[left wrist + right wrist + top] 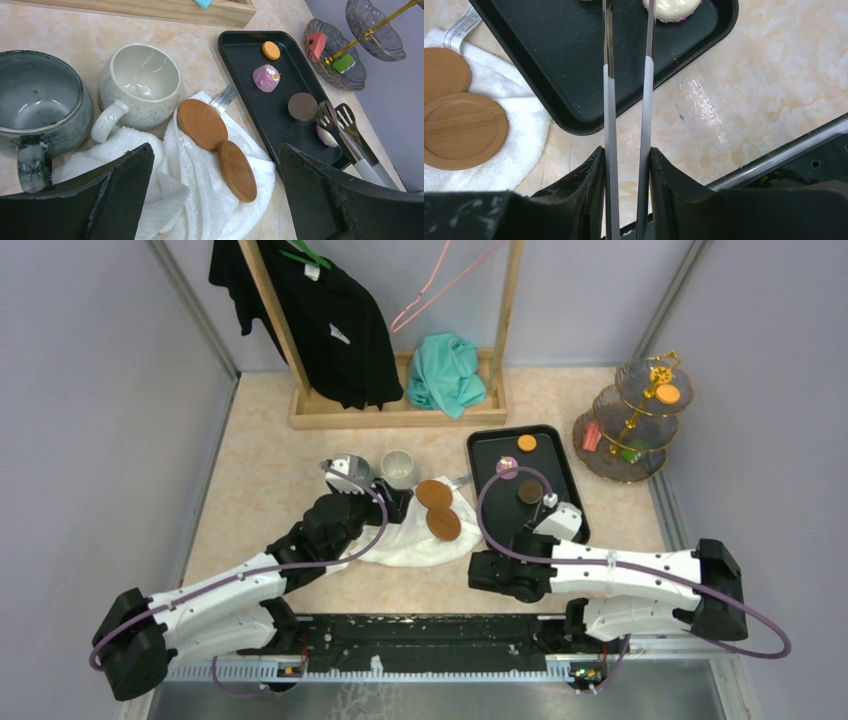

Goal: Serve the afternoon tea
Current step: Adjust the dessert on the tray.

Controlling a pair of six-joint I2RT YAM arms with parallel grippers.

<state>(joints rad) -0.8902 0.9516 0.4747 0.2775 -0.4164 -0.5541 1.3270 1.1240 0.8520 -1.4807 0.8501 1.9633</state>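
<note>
The right gripper [626,155] pinches the two arms of the tongs [647,100], which stand a little apart. Their tips reach over the near right corner of the tray [487,472], at a white doughnut [671,7]; whether they touch it cannot be told. The left gripper [215,160] has its fingers spread wide and holds nothing, over the towel [200,210].

The sweets look small, light and probably soft, with icing that would mark easily. The white doughnut is best taken across its width with a gentle squeeze. A pink doughnut [266,78], an orange biscuit [271,50] and a brown disc [302,106] lie further up the tray. The biscuit and disc are flat, so the tongs may slip on them.

The stand [630,420] is at the far right of the table [260,490], close beside the tray. It already carries an orange disc [668,394], a red piece [316,42] and a green piece [343,62]. Its glass is fragile, and the upper tiers and gold post crowd the way in to the lower ones.

The grey mug [40,107] is left of the tray, beside a pale mug [142,82]. It is likely heavy and glazed, so its handle is the place to grip. Two wooden coasters [201,123] lie on the towel just near them.
</note>
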